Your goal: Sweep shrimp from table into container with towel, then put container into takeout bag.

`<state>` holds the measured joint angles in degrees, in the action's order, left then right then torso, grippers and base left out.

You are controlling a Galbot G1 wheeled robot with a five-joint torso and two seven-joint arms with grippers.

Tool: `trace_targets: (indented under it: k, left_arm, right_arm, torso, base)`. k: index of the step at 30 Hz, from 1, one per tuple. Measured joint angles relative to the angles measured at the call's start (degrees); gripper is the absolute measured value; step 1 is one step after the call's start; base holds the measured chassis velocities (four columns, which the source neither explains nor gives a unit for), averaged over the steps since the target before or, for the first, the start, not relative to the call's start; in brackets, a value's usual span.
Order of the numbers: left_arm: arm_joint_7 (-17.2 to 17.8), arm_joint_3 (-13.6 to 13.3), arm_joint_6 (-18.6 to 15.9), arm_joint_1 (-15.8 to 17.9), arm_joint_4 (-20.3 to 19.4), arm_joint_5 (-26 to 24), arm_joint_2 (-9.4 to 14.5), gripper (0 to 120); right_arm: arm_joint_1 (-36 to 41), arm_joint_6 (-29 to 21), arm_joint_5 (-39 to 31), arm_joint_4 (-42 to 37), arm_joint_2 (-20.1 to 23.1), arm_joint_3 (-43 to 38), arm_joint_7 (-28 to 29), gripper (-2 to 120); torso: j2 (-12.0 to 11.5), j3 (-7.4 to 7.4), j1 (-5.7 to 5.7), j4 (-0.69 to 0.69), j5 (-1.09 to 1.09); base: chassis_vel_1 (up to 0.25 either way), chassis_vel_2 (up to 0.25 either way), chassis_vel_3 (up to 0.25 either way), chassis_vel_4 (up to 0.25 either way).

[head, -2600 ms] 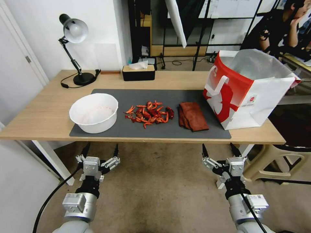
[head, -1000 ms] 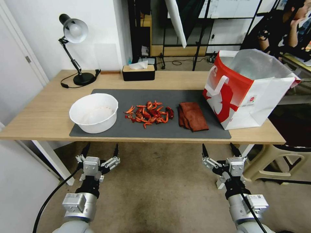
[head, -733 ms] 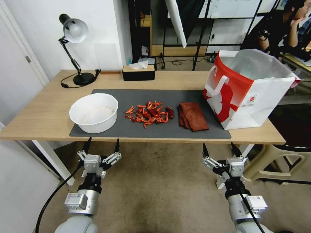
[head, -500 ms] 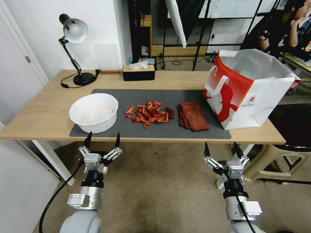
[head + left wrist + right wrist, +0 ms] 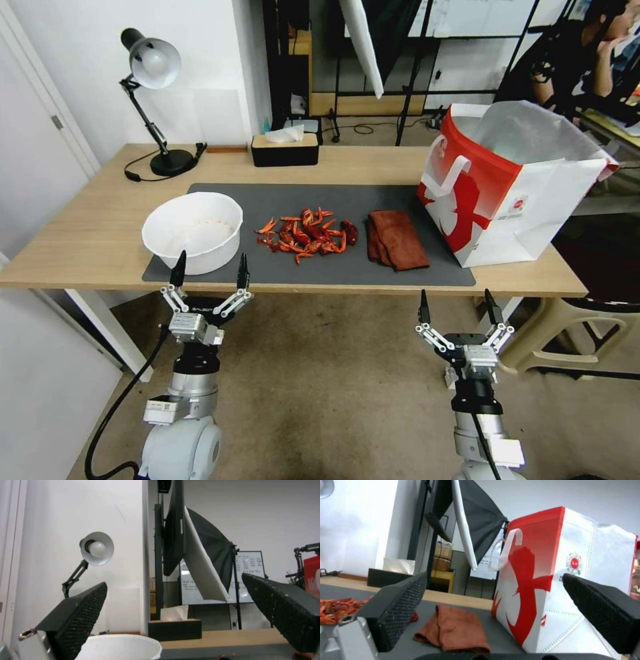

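A pile of orange-red shrimp (image 5: pixel 307 235) lies mid-mat on the table (image 5: pixel 87 233). Left of it stands the white container (image 5: pixel 193 231), also in the left wrist view (image 5: pixel 123 647). The rust-brown towel (image 5: pixel 397 239) lies right of the shrimp (image 5: pixel 333 606), next to the red-and-white takeout bag (image 5: pixel 513 183). The right wrist view shows the towel (image 5: pixel 455 628) and the takeout bag (image 5: pixel 560 580) close ahead. My left gripper (image 5: pixel 208 267) is open at the table's front edge, just before the container. My right gripper (image 5: pixel 456 305) is open, below the edge in front of the towel.
A desk lamp (image 5: pixel 152 100) and a black tissue box (image 5: pixel 285 149) stand at the back of the table. A beige stool (image 5: pixel 567 333) sits on the floor right of my right arm. A dark grey mat (image 5: pixel 373 200) covers the table's middle.
Both arms have risen toward the table's front edge, the left one farther. Both grippers stay open. The things on the table have not moved.
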<state>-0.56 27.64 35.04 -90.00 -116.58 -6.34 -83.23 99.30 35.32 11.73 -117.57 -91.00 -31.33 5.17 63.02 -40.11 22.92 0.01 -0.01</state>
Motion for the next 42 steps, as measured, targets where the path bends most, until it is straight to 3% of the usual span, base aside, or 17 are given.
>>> trace_targets:
  k: [11,18,20,21,23,24,25,27,28,30,31,33,35,36,39,40,42]
  left_arm:
    - [0.8,0.2,-4.8,0.3,-1.0,-0.4,2.7,100]
    - [0.7,1.2,-15.8,7.1,-4.3,-2.7,9.9,100]
    - [-0.6,2.6,-22.7,10.4,-7.0,-4.1,13.2,100]
    - [-0.6,2.6,-22.7,10.4,-7.0,-4.1,13.2,100]
    - [-3.2,4.1,-31.8,13.6,-10.1,-4.5,17.5,100]
    - [-3.2,4.1,-31.8,13.6,-10.1,-4.5,17.5,100]
    - [-4.3,4.4,-34.4,14.6,-10.7,-4.3,19.3,100]
    - [-11.2,4.8,-42.7,19.6,-11.4,-2.6,28.8,100]
    - [-11.2,4.8,-42.7,19.6,-11.4,-2.6,28.8,100]
    - [-15.6,4.6,-44.1,21.6,-10.3,-2.4,34.3,100]
    - [-19.2,3.9,-43.8,22.8,-7.8,-1.6,40.0,100]
    - [-20.2,3.6,-43.2,23.0,-6.8,-1.2,42.3,100]
    - [-23.9,3.0,-39.0,22.7,-2.2,0.0,51.8,100]
    - [-23.9,3.0,-39.0,22.7,-2.2,0.0,51.8,100]
    - [-28.7,2.7,-34.2,23.4,2.6,-1.4,59.5,100]
    - [-28.7,2.7,-34.2,23.4,2.6,-1.4,59.5,100]
    - [-32.1,1.9,-32.3,24.5,5.1,-2.2,63.1,100]
  right_arm:
    - [0.2,-1.9,-2.2,-1.2,0.3,0.0,-1.6,100]
    - [-0.4,-2.9,-2.3,-1.5,0.6,0.3,-2.1,100]
    - [-0.5,-3.0,-2.3,-1.5,0.7,0.3,-2.2,100]
    - [-0.5,-3.0,-2.3,-1.5,0.7,0.3,-2.2,100]
    - [-0.6,-3.1,-2.3,-1.2,0.8,0.3,-2.2,100]
    - [-0.6,-3.1,-2.3,-1.2,0.8,0.3,-2.2,100]
    - [-0.6,-3.1,-2.3,-1.2,0.9,0.3,-2.2,100]
    - [-0.7,-3.1,-2.3,-0.9,0.9,0.5,-2.2,100]
    - [-0.7,-3.1,-2.3,-0.9,0.9,0.5,-2.2,100]
    - [-1.1,-3.3,-2.3,-0.7,1.0,1.0,-2.2,100]
    - [-1.5,-3.4,-2.3,-0.4,1.2,1.5,-2.3,100]
    - [-1.7,-3.5,-2.3,-0.3,1.3,1.7,-2.4,100]
    - [-3.1,-4.0,-2.3,0.4,1.8,2.8,-2.9,100]
    - [-3.1,-4.0,-2.3,0.4,1.8,2.8,-2.9,100]
    - [-4.7,-4.4,-2.4,1.0,2.1,3.4,-3.4,100]
    - [-4.7,-4.4,-2.4,1.0,2.1,3.4,-3.4,100]
    - [-5.1,-4.5,-2.4,1.2,2.2,3.5,-3.6,100]
  torso:
    - [0.0,0.00,0.00,0.00,0.00]
    - [0.0,0.00,0.00,-0.02,0.00]
    - [0.0,0.00,0.00,-0.01,-0.01]
    - [0.0,0.00,0.00,-0.01,-0.01]
    - [0.0,0.00,0.00,0.00,0.00]
    - [0.0,0.00,0.00,0.00,0.00]
    - [0.0,0.00,0.00,0.00,-0.02]
    - [0.0,0.00,-0.01,-0.02,-0.01]
    - [0.0,0.00,-0.01,-0.02,-0.01]
    - [0.0,0.00,-0.01,-0.04,0.01]
    - [0.0,0.00,-0.01,0.00,-0.01]
    - [0.0,0.00,-0.01,-0.01,-0.02]
    - [0.0,0.00,-0.01,0.02,-0.01]
    - [0.0,0.00,-0.01,0.02,-0.01]
    - [0.0,0.00,-0.01,0.00,-0.02]
    - [0.0,0.00,-0.01,0.00,-0.02]
    - [0.0,-0.01,-0.01,0.00,-0.01]
  base:
    - [0.000,0.000,0.000,0.000]
    - [0.000,0.000,0.000,0.000]
    - [0.000,0.000,0.000,0.000]
    - [0.000,0.000,0.000,0.000]
    - [0.000,0.000,0.000,0.000]
    - [0.000,0.000,0.000,0.000]
    - [0.000,0.000,0.000,0.000]
    - [0.000,0.000,0.000,0.000]
    - [0.000,0.000,0.000,0.000]
    - [0.000,0.000,0.000,0.000]
    - [0.000,0.000,0.000,0.000]
    - [0.000,0.000,0.000,0.000]
    - [0.000,0.000,0.000,0.000]
    - [0.000,0.000,0.000,0.000]
    - [0.000,0.000,0.000,0.000]
    - [0.000,0.000,0.000,0.000]
    - [0.000,0.000,0.000,0.000]
